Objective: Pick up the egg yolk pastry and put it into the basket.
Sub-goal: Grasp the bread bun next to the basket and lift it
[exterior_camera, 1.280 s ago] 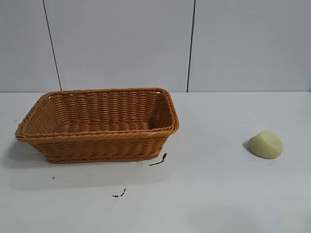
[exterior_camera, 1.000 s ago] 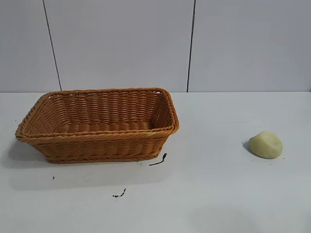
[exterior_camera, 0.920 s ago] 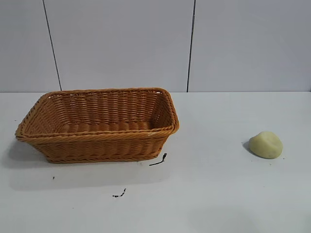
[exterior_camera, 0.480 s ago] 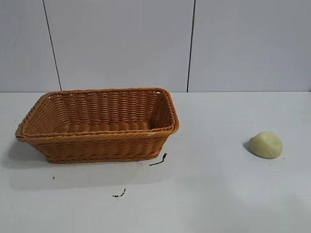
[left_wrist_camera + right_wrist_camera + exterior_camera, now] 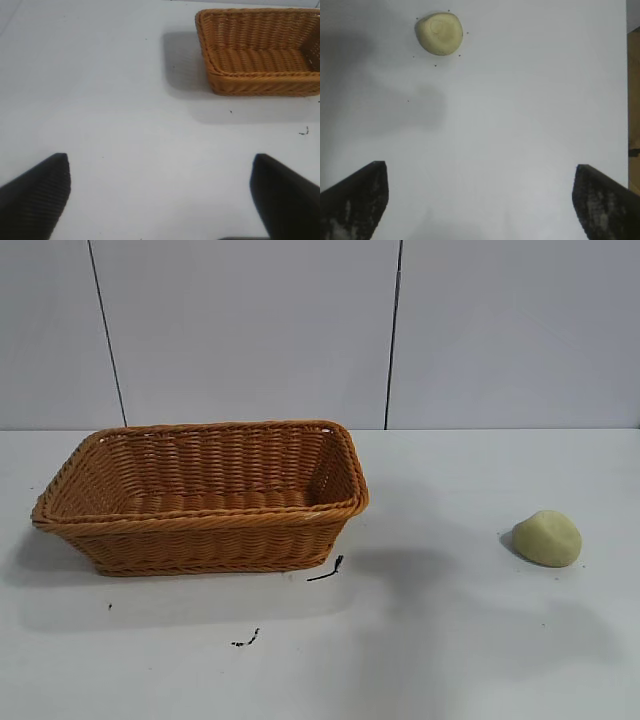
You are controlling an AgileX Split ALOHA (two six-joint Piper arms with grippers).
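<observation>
White table (image 5: 470, 660) bears black scraps (image 5: 326, 570) beside the basket (image 5: 200, 495).

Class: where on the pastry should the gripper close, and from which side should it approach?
Across the pastry's rounded flanks, low near the table, coming from above: it sits flat side down, dome up, with open space all round. Probably best kept gentle.

White table (image 5: 450, 660), small black scraps (image 5: 326, 570), grey panelled wall (image 5: 250, 330)
</observation>
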